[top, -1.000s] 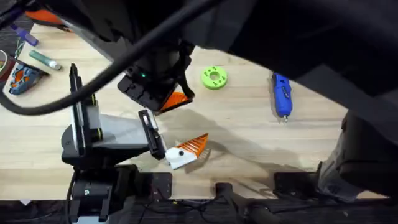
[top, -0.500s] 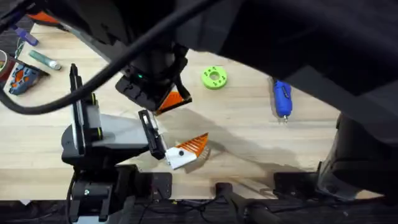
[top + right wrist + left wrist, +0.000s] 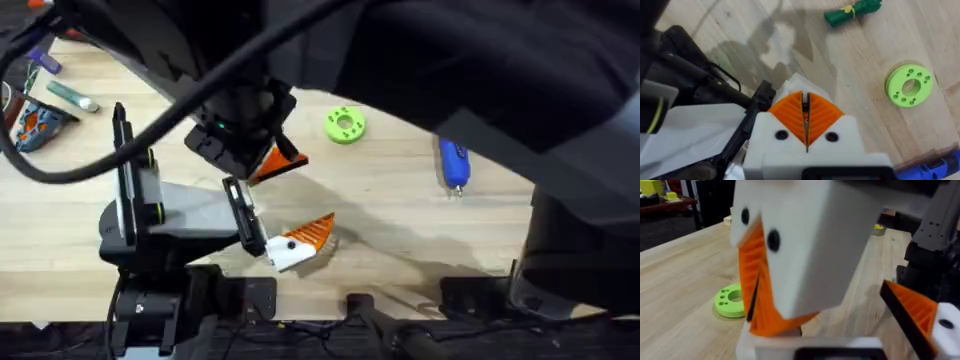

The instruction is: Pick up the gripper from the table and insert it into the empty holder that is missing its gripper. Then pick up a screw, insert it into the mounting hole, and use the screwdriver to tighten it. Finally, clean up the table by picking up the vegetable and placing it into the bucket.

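The left pincer lies low on the desk, one orange finger set in its white mount, the other finger apart, so it stands open, holding nothing. Just beyond it hangs the right pincer, pads closed on the loose finger, its arm dark and blurred overhead. Farther right lie a green disc and the screwdriver, partly hidden; the vegetable lies past the right pincer.

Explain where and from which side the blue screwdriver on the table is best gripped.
Grip the screwdriver around the middle of its thick blue body, coming straight down from above and closing across its width. It lies flat on the table, and its thin metal tip, pointing toward the near edge, looks too slim to hold.
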Robot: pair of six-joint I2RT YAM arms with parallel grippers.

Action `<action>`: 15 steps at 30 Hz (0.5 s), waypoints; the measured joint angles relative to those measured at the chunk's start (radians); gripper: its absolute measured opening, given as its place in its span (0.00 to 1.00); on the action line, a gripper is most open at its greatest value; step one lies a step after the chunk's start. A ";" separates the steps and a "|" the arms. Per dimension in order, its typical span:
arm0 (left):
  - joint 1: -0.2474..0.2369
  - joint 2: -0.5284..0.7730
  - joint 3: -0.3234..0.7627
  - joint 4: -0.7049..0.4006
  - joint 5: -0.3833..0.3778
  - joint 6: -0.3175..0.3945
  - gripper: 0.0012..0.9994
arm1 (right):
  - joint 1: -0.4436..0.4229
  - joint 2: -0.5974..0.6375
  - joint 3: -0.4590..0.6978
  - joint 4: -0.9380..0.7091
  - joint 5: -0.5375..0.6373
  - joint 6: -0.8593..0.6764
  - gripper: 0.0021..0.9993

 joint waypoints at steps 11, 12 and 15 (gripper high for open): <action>-0.002 0.000 0.000 -0.003 0.017 0.000 0.99 | 0.000 0.000 0.003 -0.033 0.001 0.000 0.00; -0.003 0.000 0.000 -0.003 0.018 0.000 0.99 | 0.000 0.000 0.003 -0.035 0.001 0.000 0.00; -0.003 0.000 0.000 -0.003 0.020 0.000 0.99 | 0.000 0.000 0.004 -0.040 0.000 0.000 0.00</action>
